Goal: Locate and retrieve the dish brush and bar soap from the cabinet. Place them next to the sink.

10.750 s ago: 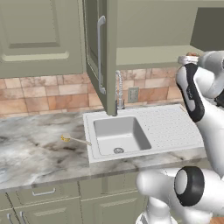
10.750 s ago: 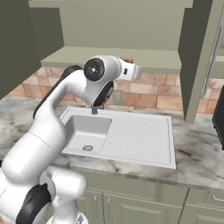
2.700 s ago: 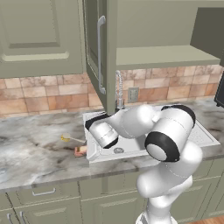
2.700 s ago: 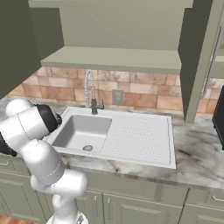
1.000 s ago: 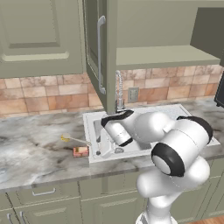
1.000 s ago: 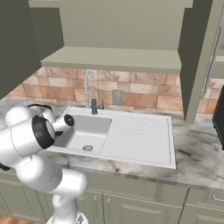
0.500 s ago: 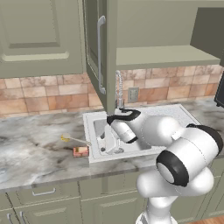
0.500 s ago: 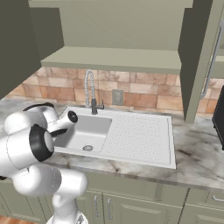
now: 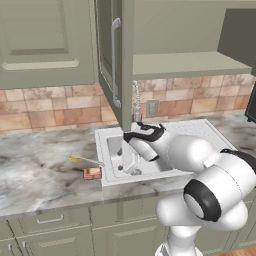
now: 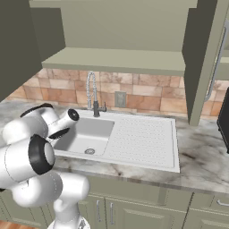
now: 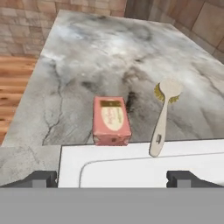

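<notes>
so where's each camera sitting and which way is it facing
Left base view: behind the arm's left, facing the sink, open cabinet, soap and brush; arm at lower right.
Right base view: behind its right, over the sink; arm at lower left.
Hand view: above the sink rim, over soap and brush; open tool at bottom.
All share the sink.

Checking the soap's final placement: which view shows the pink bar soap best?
The hand view: the pink rectangular bar soap lies large, label up, against the white sink's rim. The left base view shows it tiny; the right base view hides that spot.
</notes>
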